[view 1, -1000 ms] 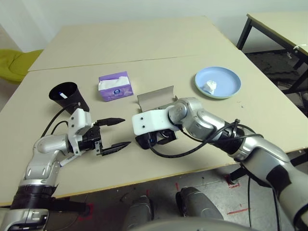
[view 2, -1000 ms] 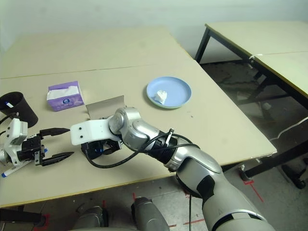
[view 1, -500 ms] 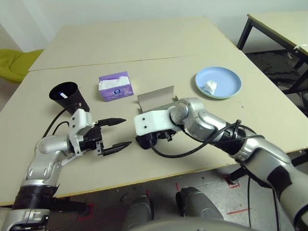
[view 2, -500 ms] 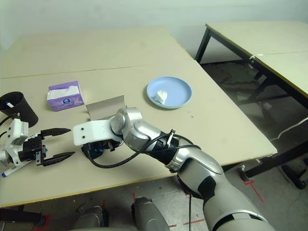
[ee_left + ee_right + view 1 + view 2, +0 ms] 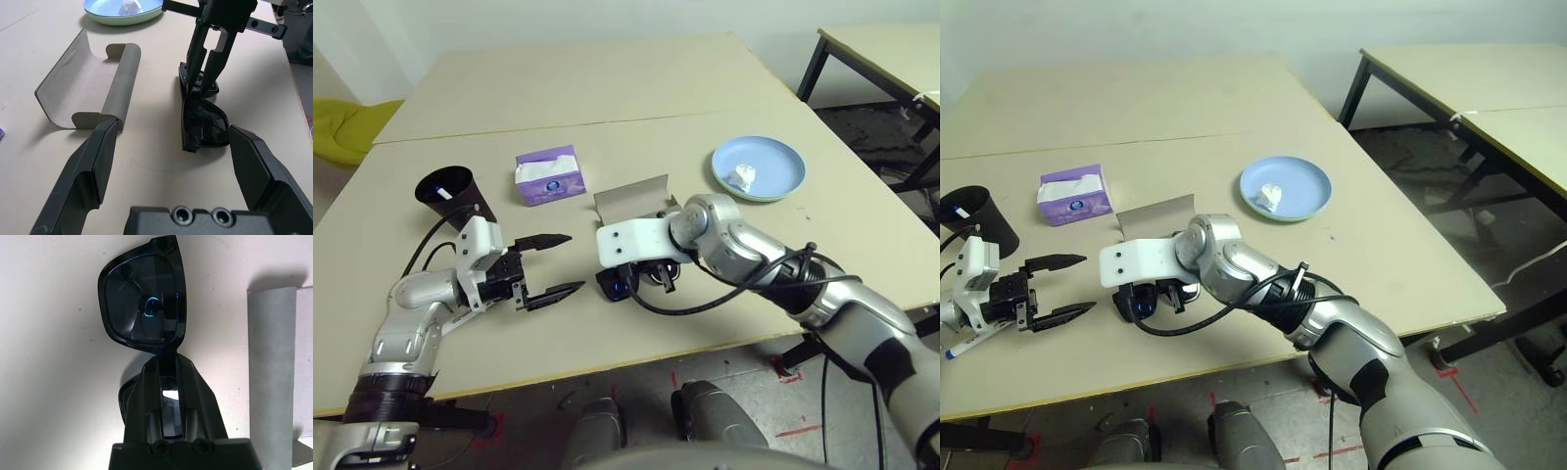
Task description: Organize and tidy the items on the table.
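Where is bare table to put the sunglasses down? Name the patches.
Free: the far table behind the tissue box, and the stretch between the open case and the blue plate. Crowded: around the sunglasses, between both grippers, right and left.

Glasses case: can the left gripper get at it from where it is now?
Probably yes. The open left gripper faces the glasses case across bare table; the right gripper, shut on the sunglasses, sits beside that path.

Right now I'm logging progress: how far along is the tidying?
Looks done: tissue on the blue plate; a marker in the black cup. In hand: right gripper shut on the sunglasses, beside the open case. Left gripper open, holding nothing. Left: sunglasses into the case, case closed.
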